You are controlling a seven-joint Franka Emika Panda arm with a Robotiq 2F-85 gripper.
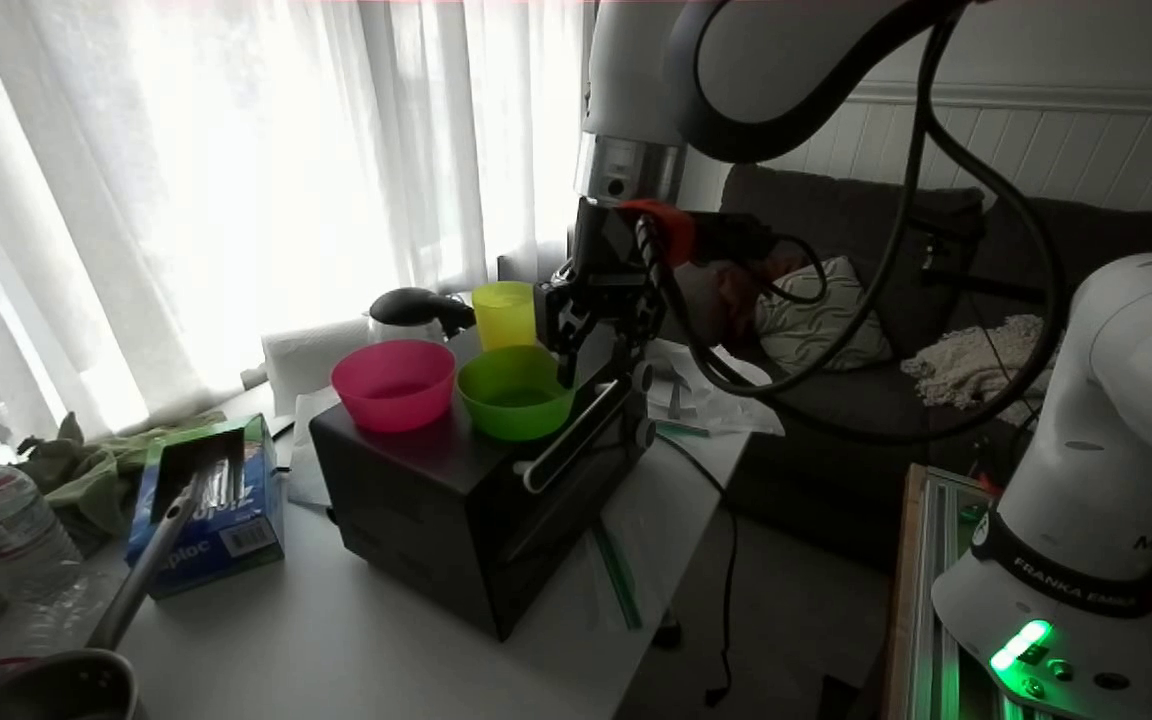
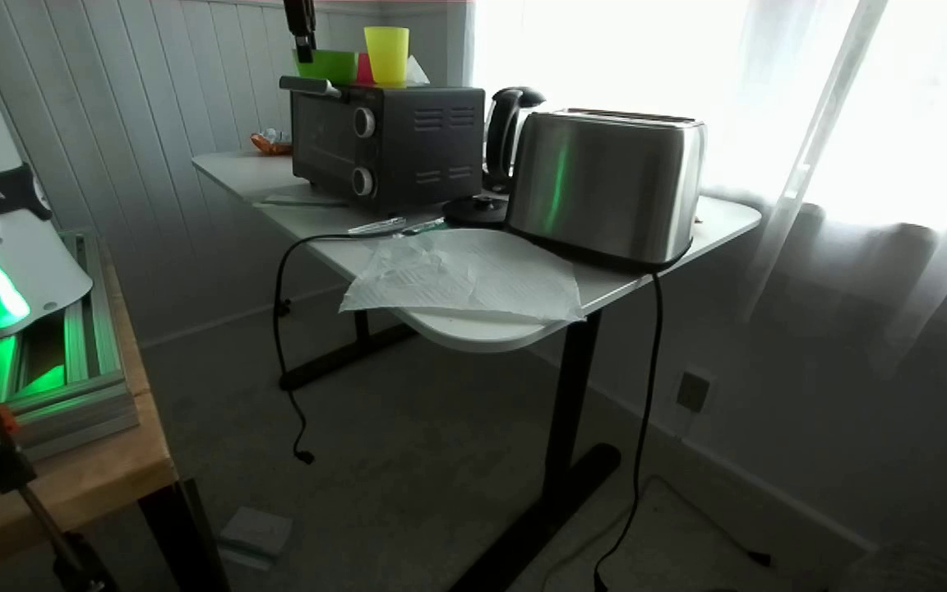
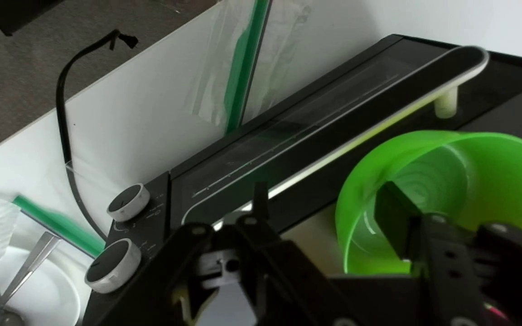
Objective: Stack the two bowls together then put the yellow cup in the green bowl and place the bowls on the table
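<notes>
Wrist view: my gripper (image 3: 326,201) has its fingers parted at the front edge of the black oven (image 1: 406,510), holding nothing, one over the green bowl (image 3: 492,181), the other outside its rim. For what I judge a rim grasp, I'd sink level, keep that outer finger off the oven's handle (image 3: 356,124), squeeze gently and lift straight, ready to nest it in the pink bowl (image 1: 394,388), farther back on the oven. The green bowl sits upright on the oven's top, near its front: lime, round, smooth.
</notes>
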